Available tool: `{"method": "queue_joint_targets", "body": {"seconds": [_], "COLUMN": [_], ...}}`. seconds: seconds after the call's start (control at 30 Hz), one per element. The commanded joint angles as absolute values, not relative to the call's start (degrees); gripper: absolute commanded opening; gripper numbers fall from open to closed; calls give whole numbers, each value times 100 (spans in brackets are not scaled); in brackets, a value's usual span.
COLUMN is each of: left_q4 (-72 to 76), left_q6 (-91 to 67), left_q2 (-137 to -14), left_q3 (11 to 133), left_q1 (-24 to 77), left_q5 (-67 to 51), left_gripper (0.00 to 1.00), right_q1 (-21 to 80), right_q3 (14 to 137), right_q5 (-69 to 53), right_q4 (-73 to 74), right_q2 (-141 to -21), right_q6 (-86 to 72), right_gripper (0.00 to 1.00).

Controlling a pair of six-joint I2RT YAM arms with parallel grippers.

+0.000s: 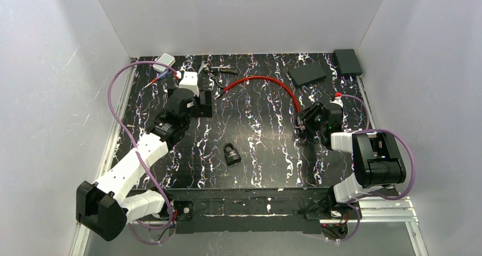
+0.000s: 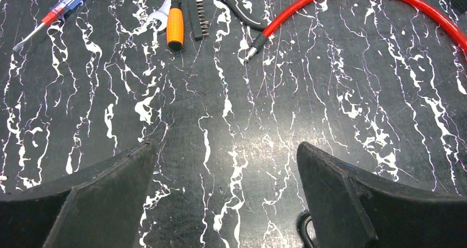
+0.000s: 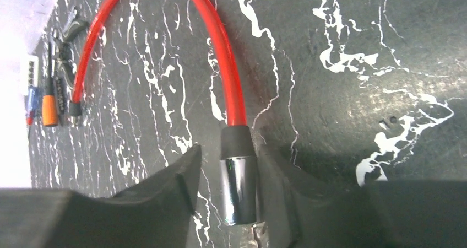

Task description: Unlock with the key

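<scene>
A: How does the right gripper (image 3: 231, 161) stand?

B: Its two black fingers are on both sides of the shiny chrome cylinder (image 3: 238, 190) at the end of the red plastic-coated cable (image 3: 220, 49). One finger seems to touch it. On the other side I see a thin dark gap, so I cannot tell if it really grips or only encloses it.

A: Why there?

B: I judge the cylinder is a lock body that must be kept steady for a key. A small key I find at its free end.

A: And the other arm?

B: The left gripper (image 2: 226, 145) is spread fully wide, with nothing in it, over the black white-veined table (image 1: 267, 153), near the orange-handled screwdriver (image 2: 175, 25). The small black padlock (image 1: 230, 153) lies free mid-table, well apart from both grippers. Perhaps it is the real thing to unlock.
</scene>
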State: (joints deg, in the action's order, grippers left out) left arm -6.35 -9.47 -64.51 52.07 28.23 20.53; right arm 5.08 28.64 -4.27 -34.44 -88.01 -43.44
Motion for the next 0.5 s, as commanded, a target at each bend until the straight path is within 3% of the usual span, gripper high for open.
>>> {"method": "queue_joint_targets", "body": {"seconds": [0.0,0.17,0.47], "left_q4": [-694,-743,-778], "left_q6": [-916,-882,-785], "left_q2": [-6161,-6046,-5742], "left_q3": [5150,5148,5114], "left_q1": [2795,2795,2795], "left_q5": [2176,2182,2117], "left_gripper": [98,98,98], "right_q1": [422,289,256], "right_q3": [3079,3171,3781], "right_q5": [-318,-86,301], "right_q4": [-3221,-2621,-1098], "right_q2": [-8534,-8188,-7392], "right_q6": [-4281,-4063,-3274], "right_gripper": [57,80,89]}}
